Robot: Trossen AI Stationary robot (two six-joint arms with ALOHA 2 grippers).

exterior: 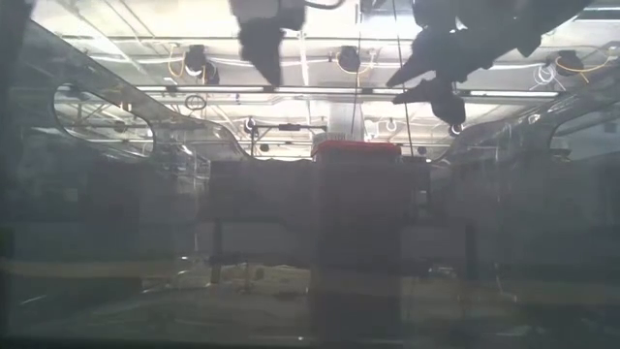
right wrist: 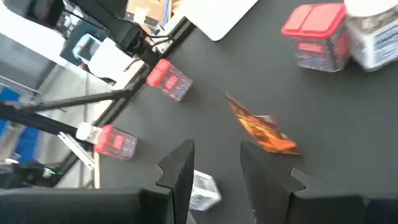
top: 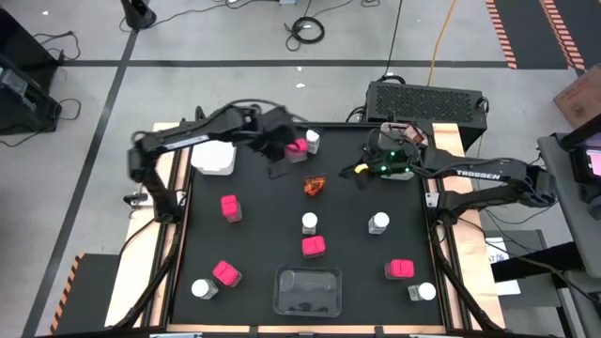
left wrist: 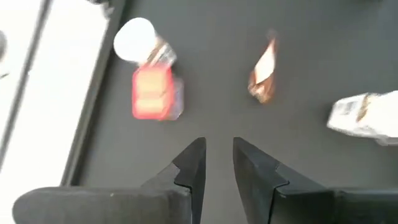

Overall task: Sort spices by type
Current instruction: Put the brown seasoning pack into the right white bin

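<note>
Overhead, high view: black matte table [top: 254, 244]; pink square-topped boxes [top: 314, 246] and clear jars with round white lids [top: 378, 222] scattered well apart; one box and one jar just beside each other near the left gripper [top: 280, 167]; white tray [top: 213, 156] near the left edge; clear rectangular tray [top: 306, 288] at the near edge; crumpled orange packet [top: 315, 186] at centre.
Low view: both arms hang from above; table contents cannot be told.
Left wrist view: dark fingers [left wrist: 189, 171] narrowly apart, holding nothing.
Right wrist view: right gripper [right wrist: 214, 171] fingers apart, above the packet.
</note>
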